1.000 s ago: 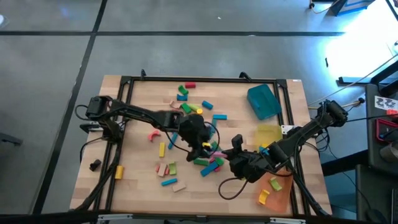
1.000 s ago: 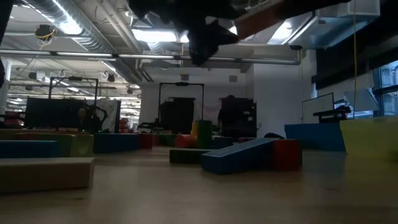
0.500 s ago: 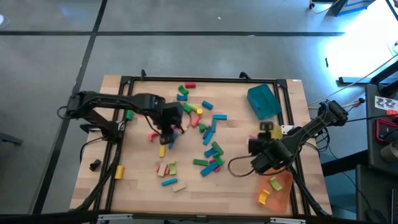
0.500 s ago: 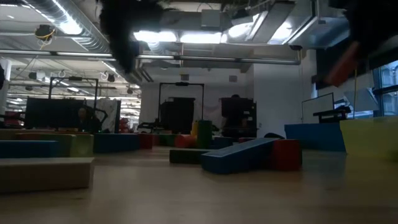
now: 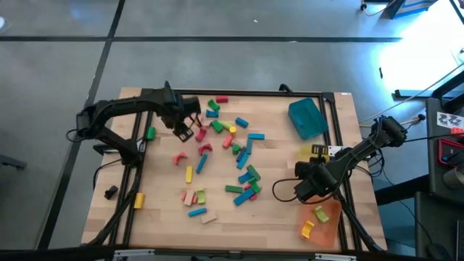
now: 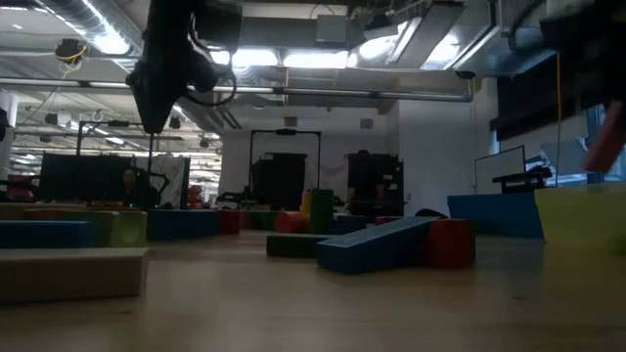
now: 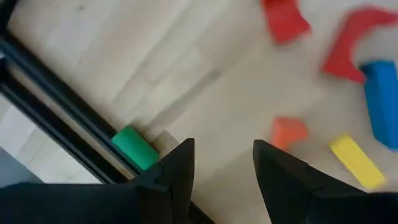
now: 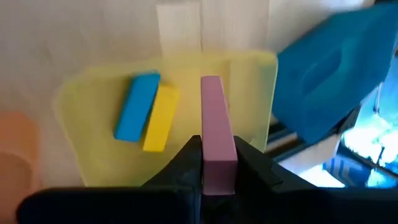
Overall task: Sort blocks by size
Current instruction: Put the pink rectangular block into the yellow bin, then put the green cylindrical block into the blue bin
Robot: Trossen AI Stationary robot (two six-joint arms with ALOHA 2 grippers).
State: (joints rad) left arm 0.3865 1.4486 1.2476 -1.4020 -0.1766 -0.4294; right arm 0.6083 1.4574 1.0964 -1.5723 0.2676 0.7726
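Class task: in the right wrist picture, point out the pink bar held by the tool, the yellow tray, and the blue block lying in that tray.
pink bar [image 8: 214, 124], right wrist view, middle of its top face.
yellow tray [image 8: 249, 93], right wrist view, bare floor.
blue block [image 8: 137, 106], right wrist view, centre of its face.

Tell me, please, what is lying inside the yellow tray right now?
In the right wrist view, the yellow tray holds a blue bar and a yellow bar, side by side. The pink bar in the right gripper's fingers hides the tray floor beneath it.

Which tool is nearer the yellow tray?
Right. The right tool, gripping a pink bar, sits just below the yellow tray; the left tool is across the table.
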